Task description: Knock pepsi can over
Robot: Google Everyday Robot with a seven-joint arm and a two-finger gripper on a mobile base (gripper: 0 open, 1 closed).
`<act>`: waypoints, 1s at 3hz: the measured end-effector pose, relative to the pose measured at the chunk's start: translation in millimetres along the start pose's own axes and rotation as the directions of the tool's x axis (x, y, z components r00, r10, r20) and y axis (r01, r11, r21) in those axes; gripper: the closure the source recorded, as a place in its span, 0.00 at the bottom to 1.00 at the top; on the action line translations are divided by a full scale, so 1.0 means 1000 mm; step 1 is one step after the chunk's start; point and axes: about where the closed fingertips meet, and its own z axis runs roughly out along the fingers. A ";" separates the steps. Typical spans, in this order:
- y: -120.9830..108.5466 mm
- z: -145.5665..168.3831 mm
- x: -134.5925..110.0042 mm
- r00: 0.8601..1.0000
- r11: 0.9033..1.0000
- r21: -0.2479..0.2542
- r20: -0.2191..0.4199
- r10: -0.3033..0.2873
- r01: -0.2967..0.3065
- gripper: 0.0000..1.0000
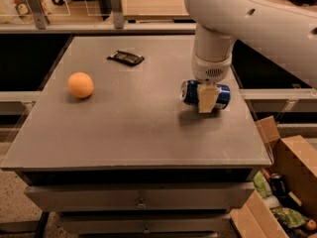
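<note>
The pepsi can (pixel 191 92) is dark blue with white markings and lies on its side on the grey table (pixel 129 133), near the right edge. My gripper (pixel 208 99) hangs from the white arm straight over the can's middle, with a cream finger (pixel 207 100) in front of it. The can's silver end points left. The can's middle is hidden behind the finger.
An orange ball (pixel 80 85) sits at the table's left. A flat dark packet (pixel 126 58) lies at the back. An open cardboard box (pixel 285 182) with cans and wrappers stands on the floor at the right. Drawers run under the table's front.
</note>
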 end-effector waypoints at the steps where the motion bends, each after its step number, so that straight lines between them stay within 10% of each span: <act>1: 0.006 0.007 -0.003 1.000 1.000 -0.026 0.006 -0.012 0.012 0.13; 3: 0.014 0.009 -0.007 0.999 0.998 -0.053 -0.001 -0.032 0.032 0.00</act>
